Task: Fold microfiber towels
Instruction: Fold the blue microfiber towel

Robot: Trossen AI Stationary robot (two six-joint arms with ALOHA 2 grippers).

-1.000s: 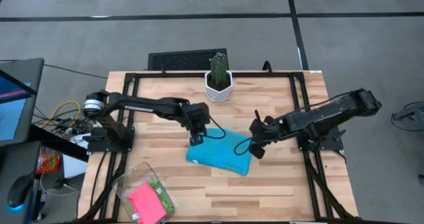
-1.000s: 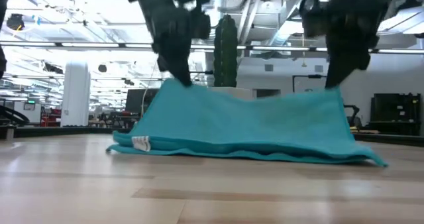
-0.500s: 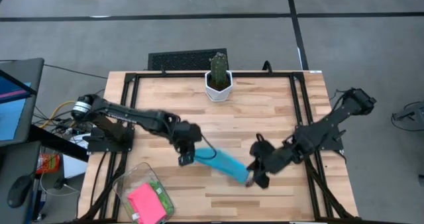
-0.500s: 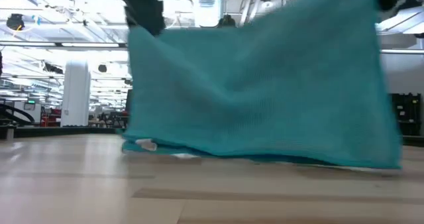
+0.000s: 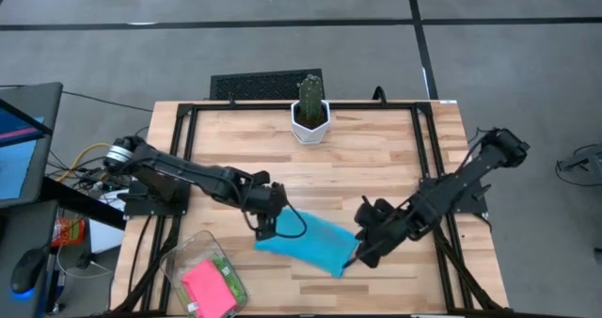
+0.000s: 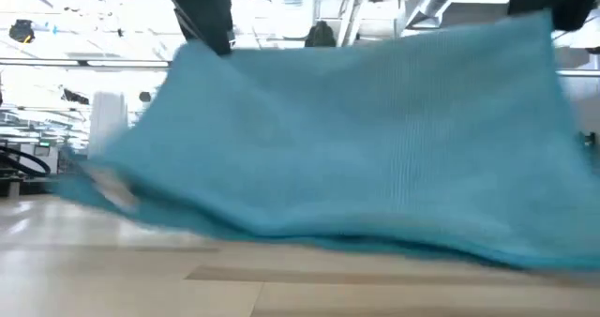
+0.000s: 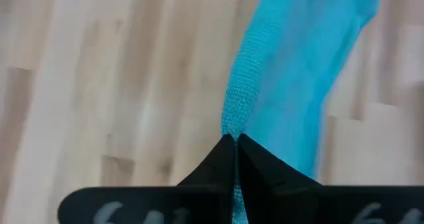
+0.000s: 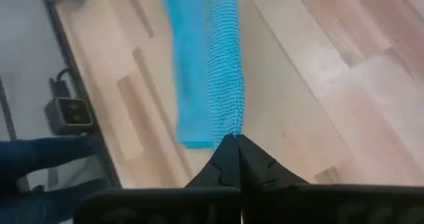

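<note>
A sky-blue microfiber towel (image 5: pixel 310 244) hangs as a sheet between my two grippers near the table's front middle. In the low view the towel (image 6: pixel 356 139) fills most of the picture, its upper edge stretched from gripper to gripper. Its lower edge (image 6: pixel 309 240) is blurred, close to the tabletop. My left gripper (image 5: pixel 265 229) is shut on the towel's left upper corner. My right gripper (image 5: pixel 360 254) is shut on the right upper corner. A pink towel (image 5: pixel 208 288) and a green one (image 5: pixel 226 266) lie in the clear bin. My left gripper (image 7: pixel 235 141) pinches the towel's edge at its left upper corner (image 7: pixel 232 121) between its two shut fingers, slanting down from above. The cloth hangs below the fingers. My right gripper (image 8: pixel 232 141) pinches the towel's edge at the right upper corner (image 8: pixel 228 121) between its two shut fingers, slanting down from above. The cloth hangs away below it, and the upper edge runs nearly taut toward the other gripper.
A white pot with a cactus (image 5: pixel 309 119) stands at the table's far middle. The clear plastic bin (image 5: pixel 184 259) sits at the near left corner. A black frame (image 5: pixel 179 130) runs around the wooden tabletop.
Both grippers, still shut on the blue towel's corners, have risen and gone toward the table's near edge. The towel lay mostly flat with its far edge raised. That edge has been carried up and toward the near side, so the cloth now hangs as a sheet.
</note>
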